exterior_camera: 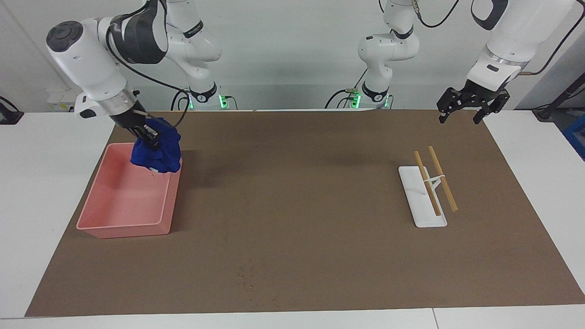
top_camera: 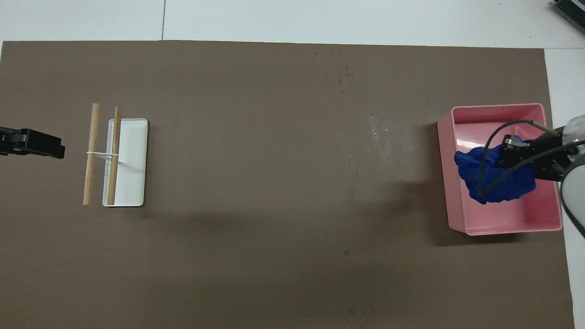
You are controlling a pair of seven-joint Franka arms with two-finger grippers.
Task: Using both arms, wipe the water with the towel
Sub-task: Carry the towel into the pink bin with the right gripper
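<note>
Presently the right claw [exterior_camera: 148,132] is gripping the bunched towel [exterior_camera: 157,151] over the pink tray [exterior_camera: 123,224], the cloth hanging from its fingers at six o'clock. The tray is sitting flat. Droplets [top_camera: 343,75] are lying mid-worktop [exterior_camera: 292,205]. The left claw [exterior_camera: 470,103], fingers spread, is waiting above the chopstick rest [exterior_camera: 422,196].

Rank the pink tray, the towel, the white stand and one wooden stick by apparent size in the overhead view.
1. Pink tray, clearly largest.
2. White stand and towel: similar footprints, and the towel is raised in the right end effector, so closer to the camera; not ranked.
3. Wooden stick, smallest.
</note>
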